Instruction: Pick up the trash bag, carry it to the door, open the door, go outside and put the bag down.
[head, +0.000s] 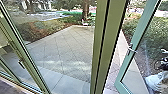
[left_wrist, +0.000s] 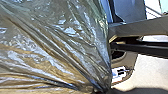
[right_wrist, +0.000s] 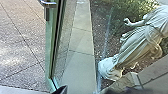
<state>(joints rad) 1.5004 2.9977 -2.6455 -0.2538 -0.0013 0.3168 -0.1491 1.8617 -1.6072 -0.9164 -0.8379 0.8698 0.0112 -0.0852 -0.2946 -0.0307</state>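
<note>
In the left wrist view the trash bag (left_wrist: 57, 47), shiny and translucent, has its folds drawn together to a tight point where my left gripper (left_wrist: 98, 90) is shut on it. The green-framed glass door (head: 124, 75) stands open at the right of the head view, its metal handle (head: 131, 50) on the frame's edge. The door's edge (right_wrist: 50, 42) and part of the handle (right_wrist: 49, 3) also show in the right wrist view. A dark part of my right gripper (right_wrist: 61, 90) is close to the door's lower corner there.
A thick green post (head: 106, 47) stands left of the open door, with glass panels beyond it. Outside lie paving (head: 62, 52), hedges (head: 37, 30) and a tree trunk (head: 85, 10). A pale draped statue (right_wrist: 135, 47) stands beyond the door glass, beside planting.
</note>
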